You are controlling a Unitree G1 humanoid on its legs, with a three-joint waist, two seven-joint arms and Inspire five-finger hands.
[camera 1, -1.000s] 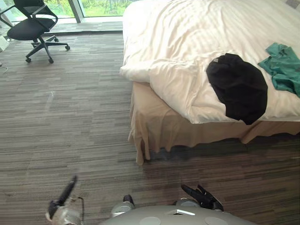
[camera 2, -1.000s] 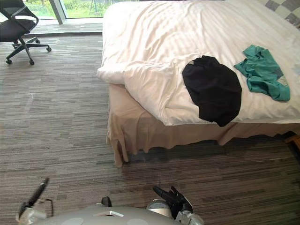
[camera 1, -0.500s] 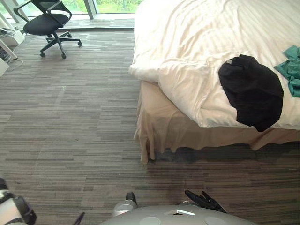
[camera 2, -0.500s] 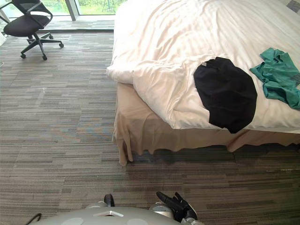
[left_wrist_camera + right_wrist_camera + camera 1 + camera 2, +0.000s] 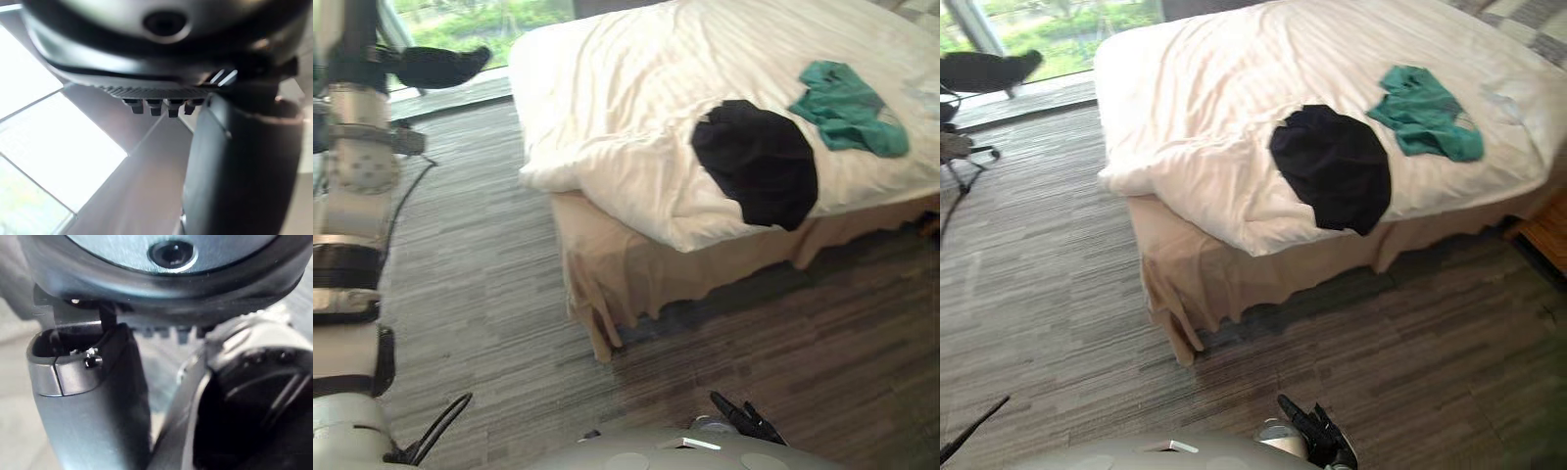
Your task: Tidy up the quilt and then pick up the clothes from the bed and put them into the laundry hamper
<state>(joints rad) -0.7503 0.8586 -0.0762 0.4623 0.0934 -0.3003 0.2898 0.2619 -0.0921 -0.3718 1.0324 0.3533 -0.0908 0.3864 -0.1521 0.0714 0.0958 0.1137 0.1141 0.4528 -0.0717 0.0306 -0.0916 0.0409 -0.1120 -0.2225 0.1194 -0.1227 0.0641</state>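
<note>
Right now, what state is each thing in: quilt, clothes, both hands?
quilt: rumpled, bunched at the near corner of the bed.
black garment: spread on the quilt by the near edge, unheld.
teal garment: crumpled on the quilt, unheld.
left hand: up high, open, empty.
right hand: down low, open, empty.

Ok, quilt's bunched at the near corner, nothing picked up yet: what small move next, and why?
Probably step toward the bed and lower the left hand to the bunched corner of the quilt. Both open hands are short of it: the left raised over the floor, the right hand low. The black garment and green garment lie on the quilt.
</note>
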